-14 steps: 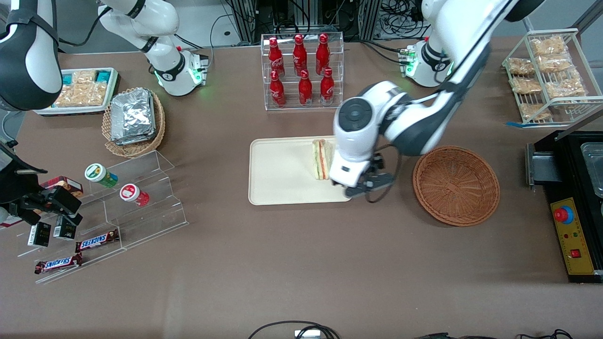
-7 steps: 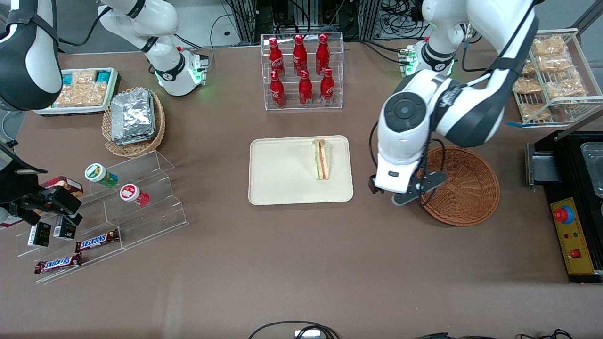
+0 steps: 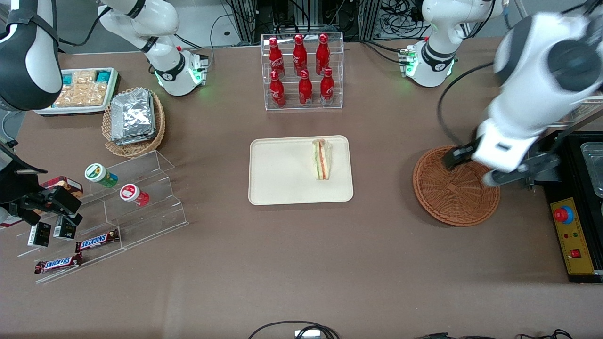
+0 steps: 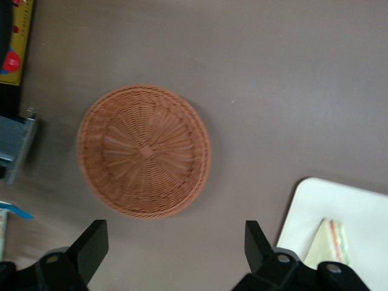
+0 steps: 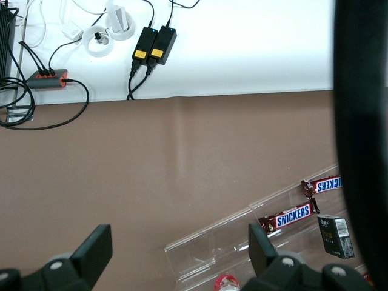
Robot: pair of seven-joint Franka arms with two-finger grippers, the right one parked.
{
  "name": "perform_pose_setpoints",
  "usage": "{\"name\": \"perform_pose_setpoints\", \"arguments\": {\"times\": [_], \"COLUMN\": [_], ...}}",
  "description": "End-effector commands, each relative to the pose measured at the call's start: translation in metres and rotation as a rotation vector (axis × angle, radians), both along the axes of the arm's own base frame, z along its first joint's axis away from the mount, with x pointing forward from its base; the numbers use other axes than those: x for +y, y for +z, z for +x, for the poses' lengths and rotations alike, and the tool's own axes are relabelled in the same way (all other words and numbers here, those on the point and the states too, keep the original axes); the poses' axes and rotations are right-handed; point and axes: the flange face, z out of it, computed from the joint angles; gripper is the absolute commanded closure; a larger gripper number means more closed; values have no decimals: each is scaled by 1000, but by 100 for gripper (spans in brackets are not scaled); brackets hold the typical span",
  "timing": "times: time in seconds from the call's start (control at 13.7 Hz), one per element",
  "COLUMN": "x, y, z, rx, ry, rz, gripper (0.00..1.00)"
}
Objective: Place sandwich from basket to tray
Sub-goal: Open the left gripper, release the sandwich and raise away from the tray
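I saw the sandwich (image 3: 322,159) lying on the tray (image 3: 278,188) near its edge, my pincer (image 3: 499,170) spread wide and empty above the basket (image 3: 447,202), and judged that a careless sweep could snag that wicker rim.

Front camera overlooks everything; left wrist camera shares the basket (image 3: 456,186) from above.
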Motion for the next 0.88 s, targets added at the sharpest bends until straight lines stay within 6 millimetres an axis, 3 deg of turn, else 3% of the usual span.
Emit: {"name": "perform_pose_setpoints", "arguments": {"times": [0.0,0.29,0.8], "x": [36,77,77], "y": [25,45,48], "z": [-26,-40,-42], "rx": [33,59,60], "ry": [-115,-305,-402], "rz": [-23,-49,-61], "gripper": [1,0,0]}}
